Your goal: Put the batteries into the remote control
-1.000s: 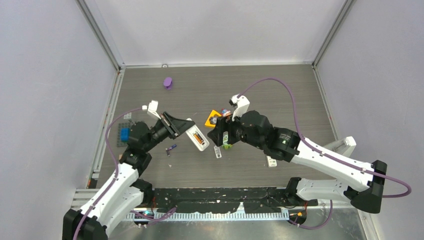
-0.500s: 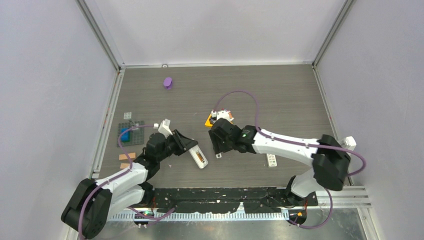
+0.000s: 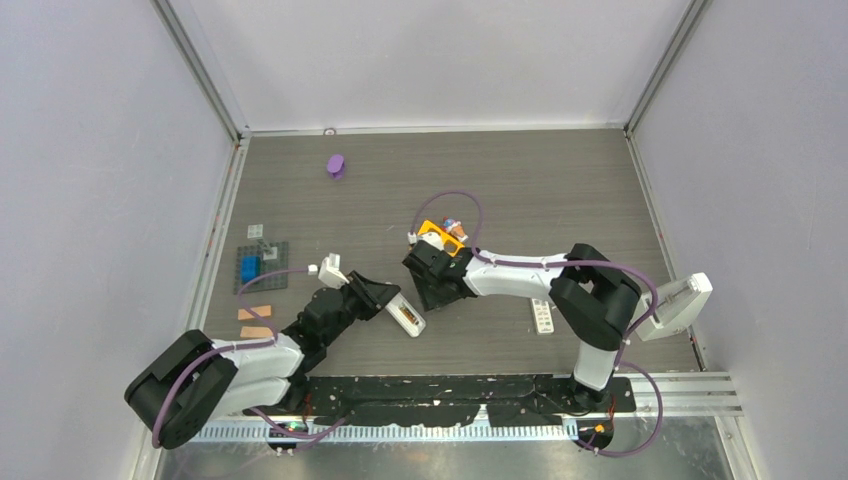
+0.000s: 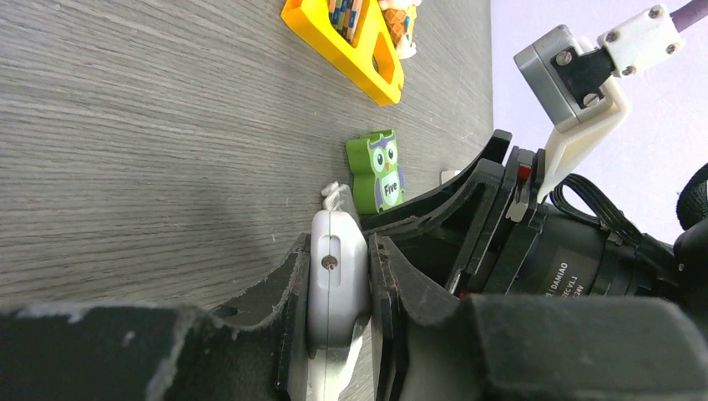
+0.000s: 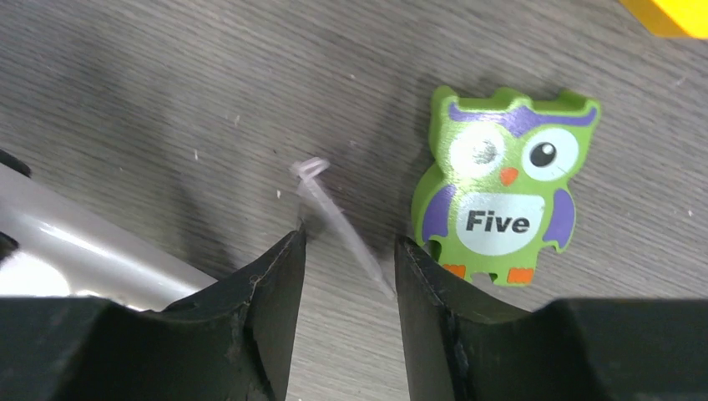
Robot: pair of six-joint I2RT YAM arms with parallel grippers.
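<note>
L gripper (image 4: 337,267) clenched on remote (image 3: 407,316), lower centre of top view, edge-on btwn its fingers in L wrist view. R gripper (image 5: 349,251) closing, jaws straddling a thin clear sliver (image 5: 336,219) on the table (image 5: 167,75), just left of owl block (image 5: 499,196). Remote body sits at lower left of R wrist view. Sliver is blurred, cover or clip, can't tell. No batts made out in any view; orange strip in remote bay may be one, too small to call. Imo step = picking the sliver. It lies flat, so go fully down, centre it, close slow, stay off owl + remote.
</note>
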